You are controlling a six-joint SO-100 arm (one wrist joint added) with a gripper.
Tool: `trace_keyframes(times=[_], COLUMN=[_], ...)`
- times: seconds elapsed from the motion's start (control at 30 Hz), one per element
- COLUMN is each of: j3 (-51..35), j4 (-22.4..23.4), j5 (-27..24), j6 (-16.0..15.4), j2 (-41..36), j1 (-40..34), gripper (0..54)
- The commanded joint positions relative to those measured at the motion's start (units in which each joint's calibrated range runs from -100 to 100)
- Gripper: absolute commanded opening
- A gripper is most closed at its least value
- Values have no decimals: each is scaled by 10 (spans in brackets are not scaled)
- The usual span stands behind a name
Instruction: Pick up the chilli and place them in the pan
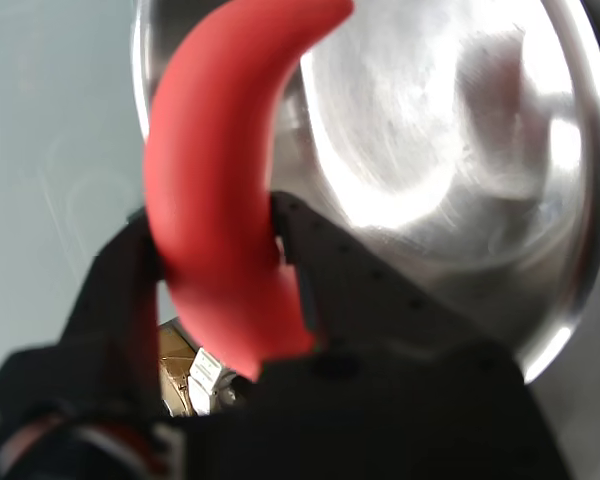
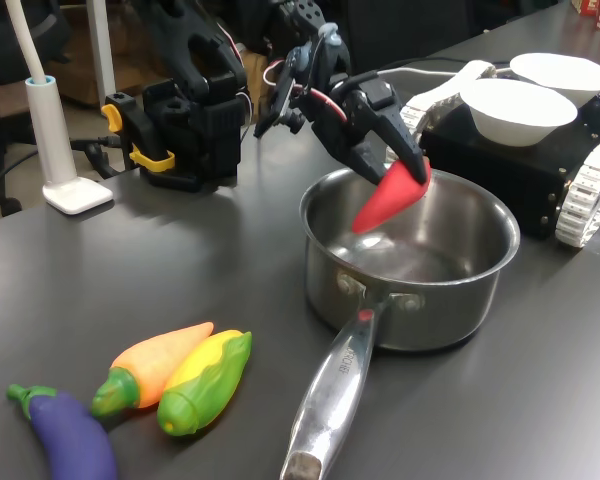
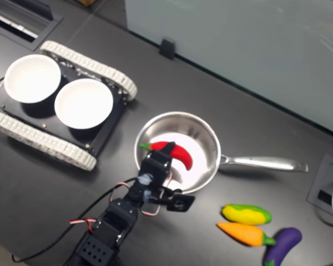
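Wrist view: the chilli (image 1: 220,190) runs off the frame edge, its stem unseen, and the claw (image 1: 225,290) blurs dark. The pan (image 1: 460,180) is cropped too.

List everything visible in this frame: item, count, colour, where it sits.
chilli: 1, red, held over the pan's opening
pan: 1, steel, mid-table, empty
carrot toy: 1, orange, beside the corn
corn toy: 1, yellow-green, near the pan handle
eggplant toy: 1, purple, the first exterior view's lower left
bowls: 2, white, on the tracked vehicle
tracked vehicle: 1, black, white treads
lamp base: 1, white
table: 1, dark grey
hand: 1, black, shut on the chilli
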Motion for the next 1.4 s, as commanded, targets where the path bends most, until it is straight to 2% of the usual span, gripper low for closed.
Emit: trace_keyframes(times=[0.0, 0.2, 0.47, 0.7, 0.83, 0.93, 1.07, 1.23, 1.33, 1.37], j3=[-32, -36, -10, 2, 12, 16, 20, 19, 22, 22], j4=[-5, 8, 29, 42, 42, 43, 53, 74, 87, 93], j5=[5, 14, 21, 12, 17, 17, 17, 9, 5, 6], j6=[5, 5, 5, 5, 5, 5, 5, 5, 5, 5], j2=[-55, -62, -113, -148, -172, -196, -239, -288, -314, -320], j1=[-11, -11, -22, -18, -18, -17, -16, -21, -26, -31], gripper=[217, 272, 334, 438, 445, 420, 332, 176, 24, 1])
